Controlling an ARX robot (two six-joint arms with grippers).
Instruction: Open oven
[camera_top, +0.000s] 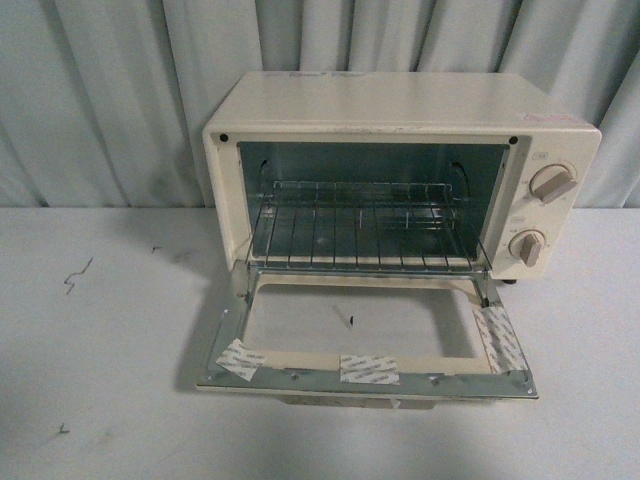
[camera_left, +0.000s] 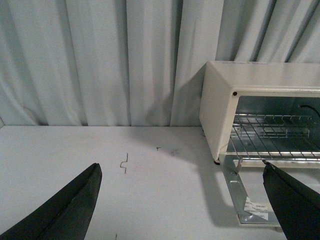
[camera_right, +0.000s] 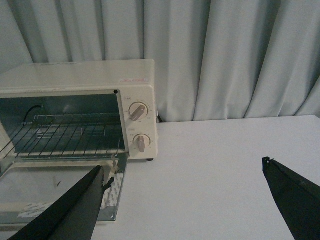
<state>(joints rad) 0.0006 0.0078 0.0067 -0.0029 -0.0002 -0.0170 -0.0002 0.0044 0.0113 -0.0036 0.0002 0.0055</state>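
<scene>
The cream-white oven (camera_top: 400, 110) stands at the back middle of the table, its empty-framed door (camera_top: 365, 372) folded down flat toward me. A wire rack (camera_top: 365, 225) shows inside, and two round knobs (camera_top: 550, 183) sit on its right panel. Neither arm appears in the front view. My left gripper (camera_left: 182, 200) is open over bare table, left of the oven (camera_left: 260, 80), holding nothing. My right gripper (camera_right: 182, 200) is open over the table, right of the oven (camera_right: 80, 80), its one finger (camera_right: 75, 210) near the door's corner.
Pale pleated curtains (camera_top: 120, 90) hang close behind the oven. The white table (camera_top: 90, 380) carries small dark scuff marks (camera_top: 75, 275) at the left. White tape patches (camera_top: 368, 369) are stuck on the door's frame.
</scene>
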